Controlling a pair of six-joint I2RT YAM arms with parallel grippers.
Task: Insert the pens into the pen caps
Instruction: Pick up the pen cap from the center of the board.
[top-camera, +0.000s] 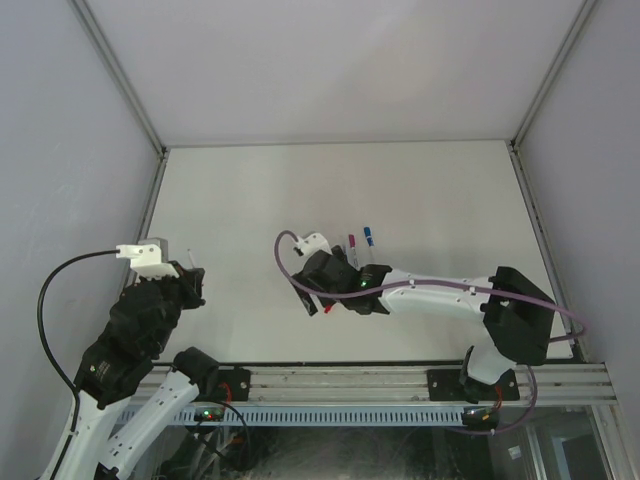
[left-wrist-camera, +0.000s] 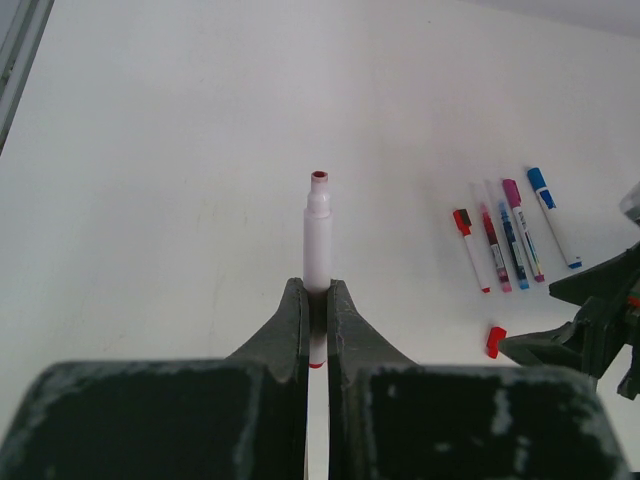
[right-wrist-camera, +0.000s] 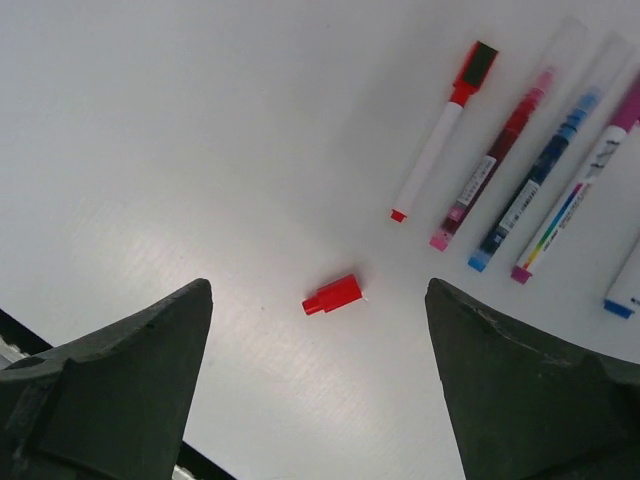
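My left gripper (left-wrist-camera: 318, 292) is shut on an uncapped pen (left-wrist-camera: 318, 235) with a white barrel and a red tip pointing away from the camera; it is held above the table at the left (top-camera: 190, 278). My right gripper (right-wrist-camera: 318, 290) is open, jaws wide, hovering over a loose red pen cap (right-wrist-camera: 333, 295) that lies on the table; the cap also shows in the top view (top-camera: 328, 310) and the left wrist view (left-wrist-camera: 495, 341). Several capped pens (right-wrist-camera: 520, 165) with red, magenta and blue ends lie side by side just beyond the cap.
The white table (top-camera: 420, 200) is walled on three sides, with a metal rail (top-camera: 400, 380) along its near edge. The row of pens (top-camera: 358, 243) lies at the middle, next to the right arm's wrist (top-camera: 350, 280).
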